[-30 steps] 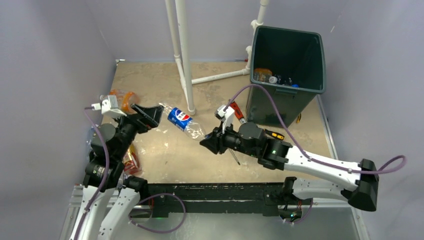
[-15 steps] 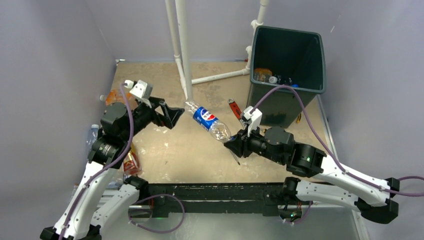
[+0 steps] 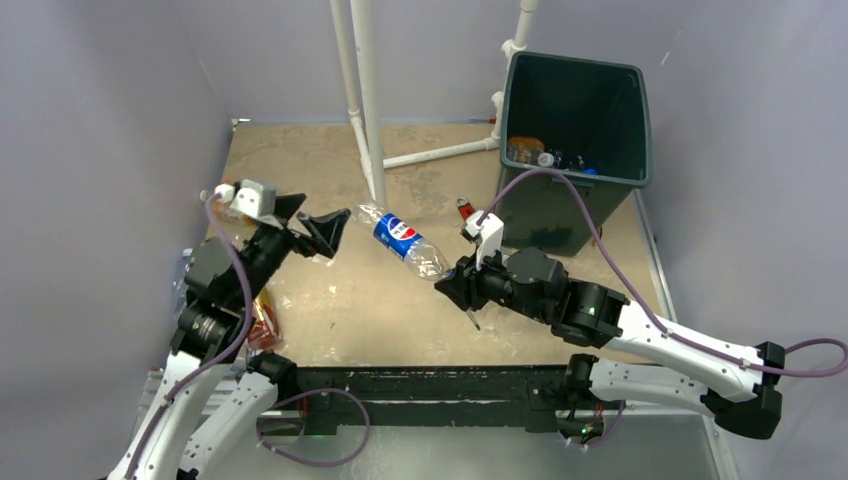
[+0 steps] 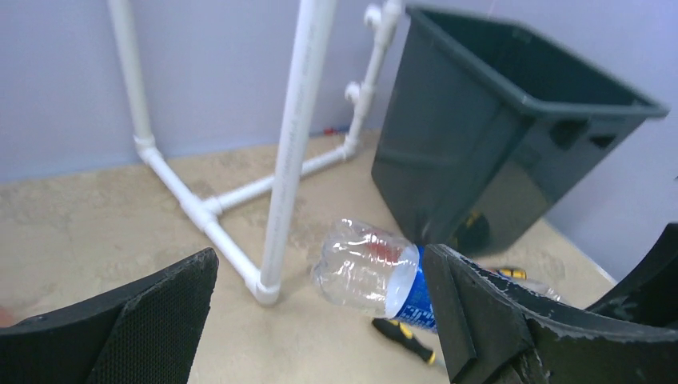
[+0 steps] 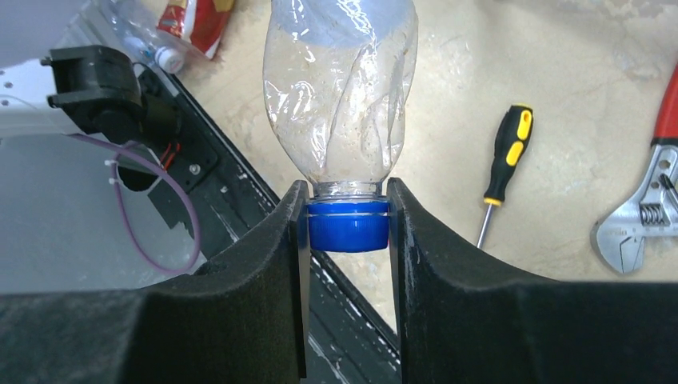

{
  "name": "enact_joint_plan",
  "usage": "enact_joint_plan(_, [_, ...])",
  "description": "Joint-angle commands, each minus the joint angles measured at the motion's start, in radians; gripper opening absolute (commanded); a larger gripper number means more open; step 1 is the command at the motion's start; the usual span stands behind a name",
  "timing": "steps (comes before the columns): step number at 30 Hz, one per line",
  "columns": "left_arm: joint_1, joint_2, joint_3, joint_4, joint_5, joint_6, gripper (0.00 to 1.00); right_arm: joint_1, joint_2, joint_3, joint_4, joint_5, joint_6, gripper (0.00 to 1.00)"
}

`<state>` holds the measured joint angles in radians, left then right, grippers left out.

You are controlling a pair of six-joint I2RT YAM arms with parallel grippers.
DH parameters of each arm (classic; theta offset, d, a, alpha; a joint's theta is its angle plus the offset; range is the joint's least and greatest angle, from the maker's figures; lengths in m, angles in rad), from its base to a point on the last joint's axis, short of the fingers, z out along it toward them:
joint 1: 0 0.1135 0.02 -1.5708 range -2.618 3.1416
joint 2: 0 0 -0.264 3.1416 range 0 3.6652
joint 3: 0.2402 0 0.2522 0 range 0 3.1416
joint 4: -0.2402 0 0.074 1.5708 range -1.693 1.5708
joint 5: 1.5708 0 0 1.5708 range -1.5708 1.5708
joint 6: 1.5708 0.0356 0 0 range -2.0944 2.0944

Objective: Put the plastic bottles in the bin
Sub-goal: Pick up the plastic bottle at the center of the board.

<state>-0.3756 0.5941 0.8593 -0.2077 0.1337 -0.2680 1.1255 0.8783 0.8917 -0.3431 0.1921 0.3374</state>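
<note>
Pepsi bottle [image 3: 402,238] is clamped by its blue cap [image 5: 348,228] in the right gripper [image 3: 443,280], long axis pointing away from the bin [image 3: 576,205] toward the wide-spread left gripper [image 3: 322,218], apparently untouched by it.

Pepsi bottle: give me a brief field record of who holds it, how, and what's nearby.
Held item: Pepsi bottle, clear, blue label
Grip: right tool shut on its blue cap
Left tool: open, facing the bottle's base, not touching it
Bin: dark green, far right of the table, some bottles inside
Table clutter: yellow-and-black screwdriver, red-handled wrench
</note>
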Motion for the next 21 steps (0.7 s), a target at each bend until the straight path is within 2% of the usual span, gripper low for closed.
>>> enact_joint_plan(1, [-0.003,-0.134,-0.027,0.191,-0.091,-0.057,0.99,0.003,0.013,0.026,0.104,-0.012,-0.049,0.00])
enact_joint_plan(5, [-0.003,-0.152,0.008,0.174,0.069,0.134,0.99,0.003,0.109,0.138,-0.044,-0.017,-0.083,0.00])
enact_joint_plan(9, [-0.003,-0.076,0.138,0.044,0.020,0.322,0.98,0.003,0.216,0.294,-0.222,-0.067,-0.128,0.00])
enact_joint_plan(12, [-0.003,-0.063,0.164,0.018,0.038,0.398,0.98,0.003,0.247,0.354,-0.286,-0.077,-0.149,0.00])
enact_joint_plan(16, [-0.003,-0.058,0.190,-0.003,0.010,0.368,0.99,0.003,0.279,0.408,-0.362,-0.124,-0.198,0.00])
enact_joint_plan(19, [-0.013,-0.082,0.169,0.055,-0.007,0.299,0.99,0.003,0.279,0.411,-0.376,-0.176,-0.243,0.00])
enact_joint_plan(21, [-0.020,-0.082,0.159,0.042,0.098,0.325,0.99,0.003,0.276,0.405,-0.369,-0.211,-0.268,0.00])
